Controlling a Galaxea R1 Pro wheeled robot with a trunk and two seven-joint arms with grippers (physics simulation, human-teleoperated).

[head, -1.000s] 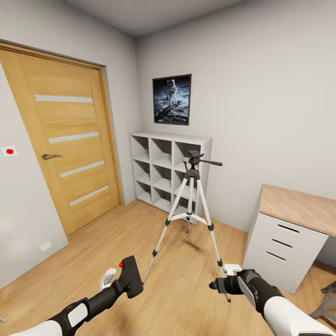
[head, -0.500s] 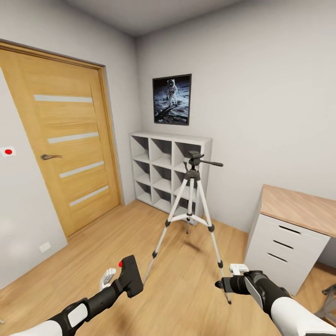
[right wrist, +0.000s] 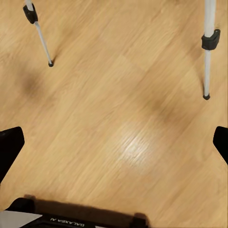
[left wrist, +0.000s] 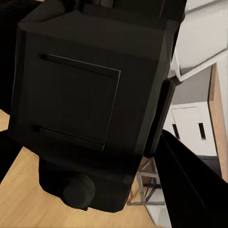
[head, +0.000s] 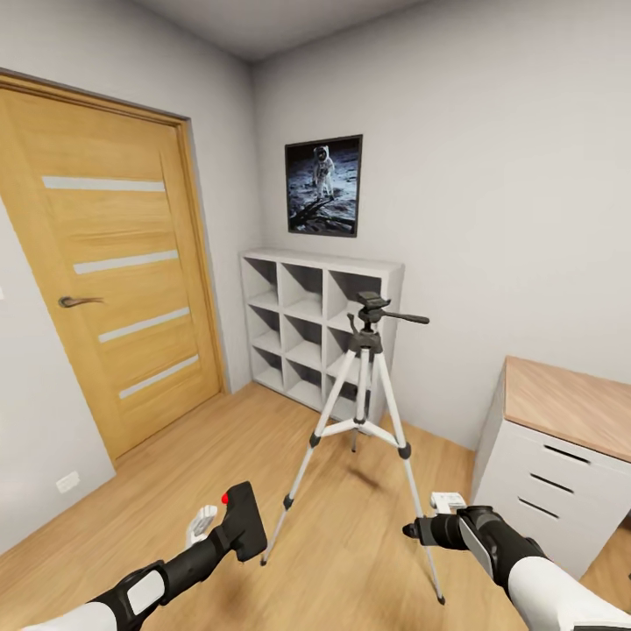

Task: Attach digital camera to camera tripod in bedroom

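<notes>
Camera (head: 244,521) clamped in left gripper (head: 230,530), low in the head view's left half, well short of the tripod (head: 364,421). Long axis tilted, upper end leaning away from the robot; red button (head: 225,499) on the upper end. Left wrist view: camera (left wrist: 90,95) fills most of the frame, flat face with a square panel toward the lens, round knob (left wrist: 78,190) at one end, a dark finger (left wrist: 190,185) alongside; floor (left wrist: 19,199) and white drawers (left wrist: 190,128) peek past it.

Tripod upright on the plank floor (head: 175,473), between shelf (head: 307,337) and desk (head: 570,403). Three silver legs splayed, dark head (head: 372,307) on top, side handle (head: 407,318) pointing roughly level toward the desk. Near legs land between the two arms.

Right gripper (head: 412,530) low at right, near the tripod's right leg, not touching it, holding nothing. Right wrist view looks straight down at the floor (right wrist: 118,118): fingertips (right wrist: 9,147) at opposite edges of the frame, spread wide, two leg ends (right wrist: 40,38) (right wrist: 208,52) standing beyond them, black collars and feet visible. Head view gives no read on the finger spread; wrist view does.

Behind: door (head: 105,263) at left, astronaut picture (head: 323,186) over the shelf.
</notes>
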